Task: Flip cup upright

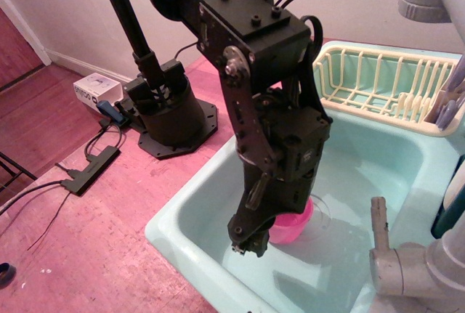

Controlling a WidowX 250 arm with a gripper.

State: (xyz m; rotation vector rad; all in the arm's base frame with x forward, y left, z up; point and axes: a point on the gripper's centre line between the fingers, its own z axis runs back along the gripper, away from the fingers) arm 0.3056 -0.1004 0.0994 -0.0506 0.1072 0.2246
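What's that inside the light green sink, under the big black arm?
A bright pink cup sits at the bottom of the sink, with the black gripper down against it. The arm covers most of the cup, so its opening and the grip itself are hidden.

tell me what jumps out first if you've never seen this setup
The big black robot arm fills the middle, reaching down into the pale turquoise plastic sink. At its tip the black gripper sits against a small bright pink plastic cup on the sink floor. Behind, at the upper right, a cream plastic dish rack sits on the sink's edge.
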